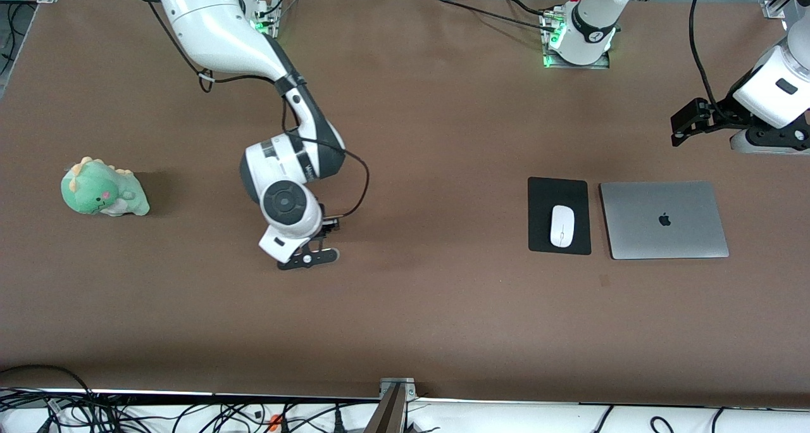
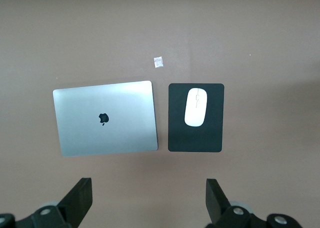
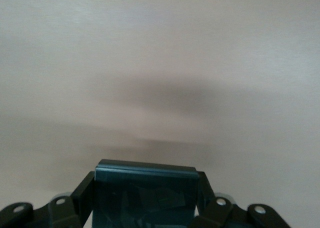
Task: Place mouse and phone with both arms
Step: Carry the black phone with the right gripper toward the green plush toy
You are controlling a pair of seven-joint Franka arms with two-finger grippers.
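Two robot arms are reaching over the desk [image 1: 405, 332], and each arm is carrying one tool: the left tool [image 2: 149, 200] and the right tool [image 1: 308, 256]. One white mouse [image 1: 562, 225] is lying on one black mouse pad [image 1: 542, 195]. One silver laptop [image 1: 664, 219] is sitting beside the pad. One green toy dinosaur [image 1: 103, 188] is sitting toward the right arm's end. One dark phone [image 3: 145, 200] is showing between the right tool's fingers. One tiny white scrap [image 2: 158, 62] is lying near the laptop.

phone [image 3: 145, 195] cut off by the frame edge (right wrist view), left arm [image 1: 769, 91] partly out of view
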